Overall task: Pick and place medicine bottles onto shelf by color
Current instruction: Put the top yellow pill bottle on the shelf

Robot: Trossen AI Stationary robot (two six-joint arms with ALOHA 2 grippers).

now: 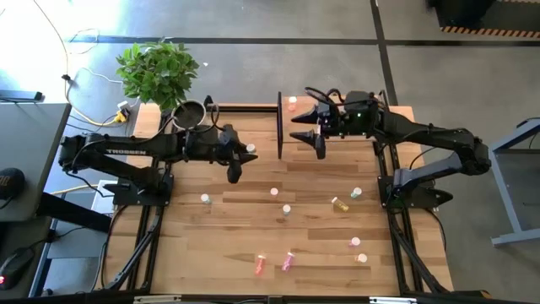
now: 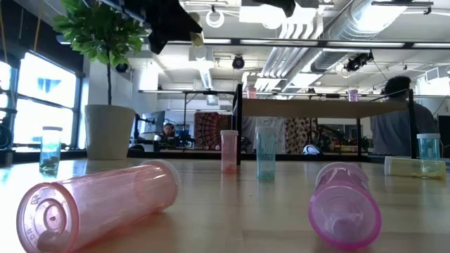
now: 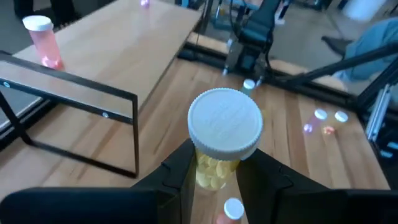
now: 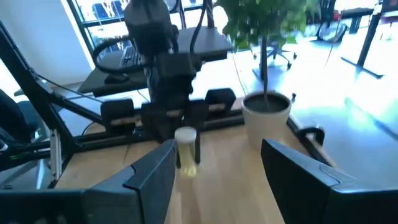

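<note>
You had one shelf (image 1: 350, 145), one potted plant (image 1: 160, 72) and two arms. Loose bottles on the table numbered about nine, two more stood on the shelf, and one yellow bottle (image 3: 221, 146) sat in a gripper.

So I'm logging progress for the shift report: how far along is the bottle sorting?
Early. Done: one pink and one purple bottle stand on the shelf. In hand: the left end effector grips a white-capped yellow bottle above the table, near the shelf; the right end effector is open and empty over the shelf. Left: about ten bottles remain on the table, including two pink ones lying down at the front.
</note>
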